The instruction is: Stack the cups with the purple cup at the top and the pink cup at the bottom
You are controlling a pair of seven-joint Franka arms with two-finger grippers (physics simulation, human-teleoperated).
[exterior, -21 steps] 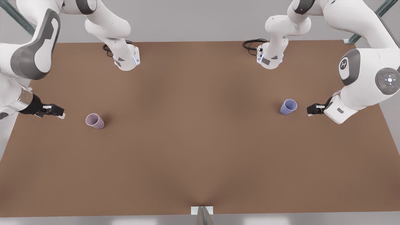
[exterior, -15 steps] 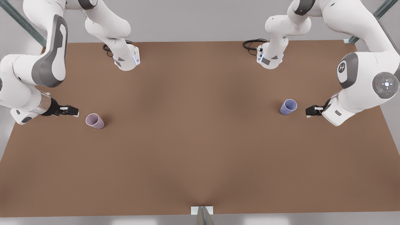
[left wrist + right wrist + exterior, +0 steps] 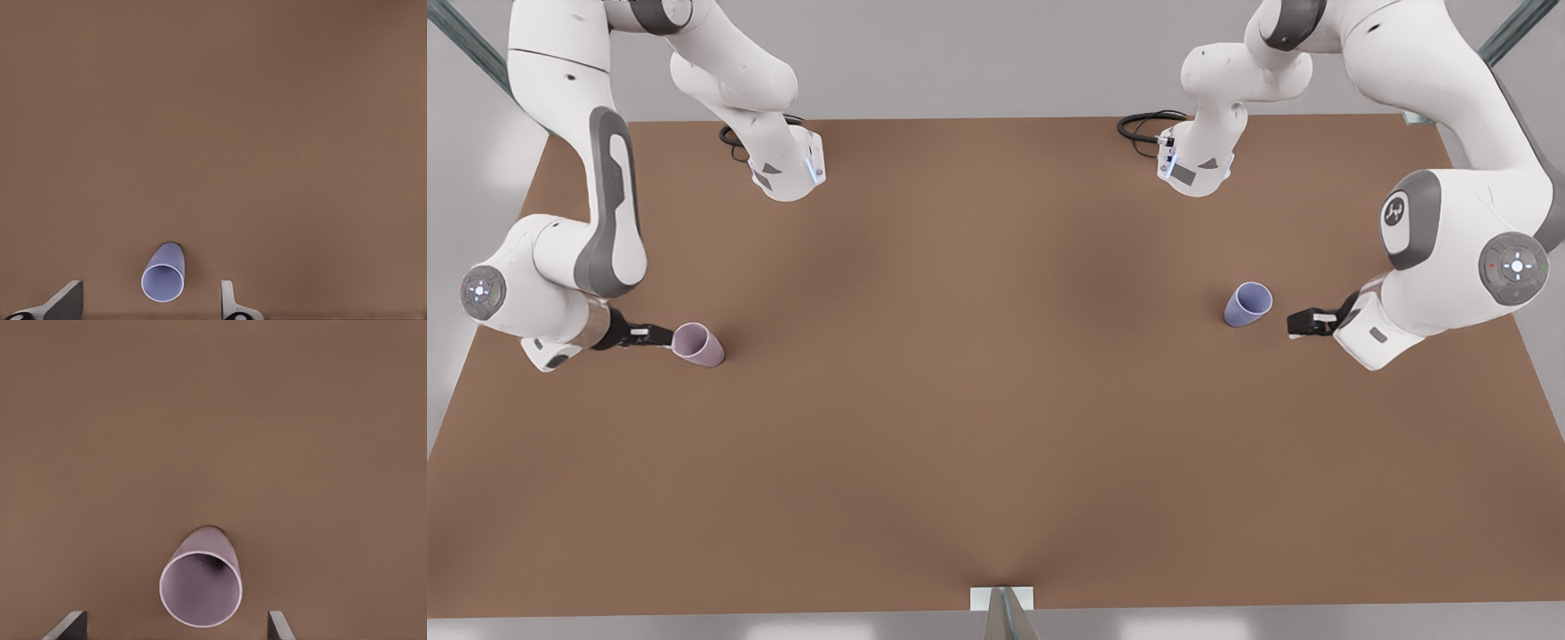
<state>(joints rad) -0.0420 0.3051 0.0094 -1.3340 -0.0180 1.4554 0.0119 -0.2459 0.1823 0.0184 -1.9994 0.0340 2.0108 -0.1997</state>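
The pink cup [image 3: 697, 344] stands upright at the front view's left of the desk [image 3: 996, 427], the purple cup [image 3: 1247, 304] well apart at its right. The right claw [image 3: 656, 337] is spread wide and empty at the pink cup's rim, seemingly so the cup can be straddled. The left claw [image 3: 1302, 323], likewise wide open and empty, is held just beside the purple cup.

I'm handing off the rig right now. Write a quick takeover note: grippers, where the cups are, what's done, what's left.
Left gripper: open, beside the purple cup, not touching.
Right gripper: open, right at the pink cup; contact unclear.
Both cups stand upright on the table, far apart, at opposite sides of the front view.
Done: approach only; nothing lifted.
Left: grasp both, set the pink cup down as base, nest the purple cup in it.
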